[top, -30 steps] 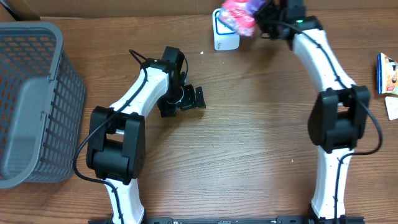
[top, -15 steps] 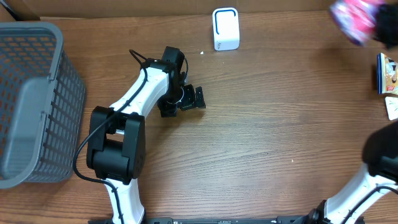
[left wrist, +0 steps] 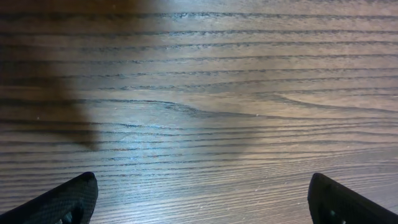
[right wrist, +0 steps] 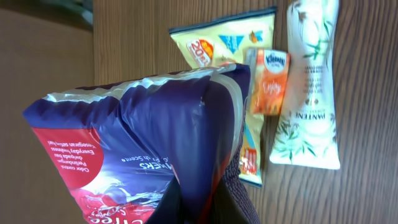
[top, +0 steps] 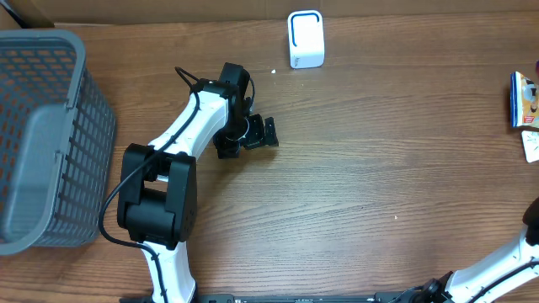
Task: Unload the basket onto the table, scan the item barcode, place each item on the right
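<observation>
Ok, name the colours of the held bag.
The bag is dark blue and red, clearest in the right wrist view.

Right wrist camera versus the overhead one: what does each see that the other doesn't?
Only the right wrist: a purple-and-red bag up close, with a yellow packet, a Kleenex pack and a Pantene pouch behind it. Only the overhead: the grey basket, the white scanner, the left arm and the open left tool. Both: the wooden table, and perhaps the packets at the overhead's right edge.

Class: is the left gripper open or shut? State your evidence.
Open. The left gripper has its fingertips at opposite corners of its wrist view, with only table showing between them.
</observation>
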Action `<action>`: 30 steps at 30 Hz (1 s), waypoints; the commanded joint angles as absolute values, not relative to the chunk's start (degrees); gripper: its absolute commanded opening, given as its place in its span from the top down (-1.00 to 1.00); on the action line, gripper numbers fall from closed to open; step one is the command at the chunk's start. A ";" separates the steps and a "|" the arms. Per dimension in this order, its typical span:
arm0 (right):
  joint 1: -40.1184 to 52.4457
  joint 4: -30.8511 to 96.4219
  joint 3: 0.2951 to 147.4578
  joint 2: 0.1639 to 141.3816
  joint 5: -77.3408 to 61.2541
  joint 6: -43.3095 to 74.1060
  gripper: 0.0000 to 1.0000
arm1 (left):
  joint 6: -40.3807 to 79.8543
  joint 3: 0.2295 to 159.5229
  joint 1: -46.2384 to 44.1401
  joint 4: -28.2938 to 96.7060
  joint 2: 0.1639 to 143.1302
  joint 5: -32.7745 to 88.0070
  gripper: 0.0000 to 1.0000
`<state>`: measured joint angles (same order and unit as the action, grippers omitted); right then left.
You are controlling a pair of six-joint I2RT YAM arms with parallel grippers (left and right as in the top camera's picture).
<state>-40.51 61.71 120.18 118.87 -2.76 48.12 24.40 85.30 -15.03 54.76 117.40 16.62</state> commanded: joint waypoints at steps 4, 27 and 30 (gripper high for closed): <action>-40.16 58.57 119.94 119.74 4.82 47.70 0.76 | 23.99 86.43 -15.38 54.74 117.73 17.41 -0.99; -40.21 61.78 120.07 102.63 3.70 37.39 -1.00 | 23.99 86.43 -15.38 54.74 117.73 17.41 -0.99; -40.21 66.46 120.07 96.86 0.64 37.39 -1.00 | 23.99 86.43 -15.38 54.74 117.73 17.41 -0.99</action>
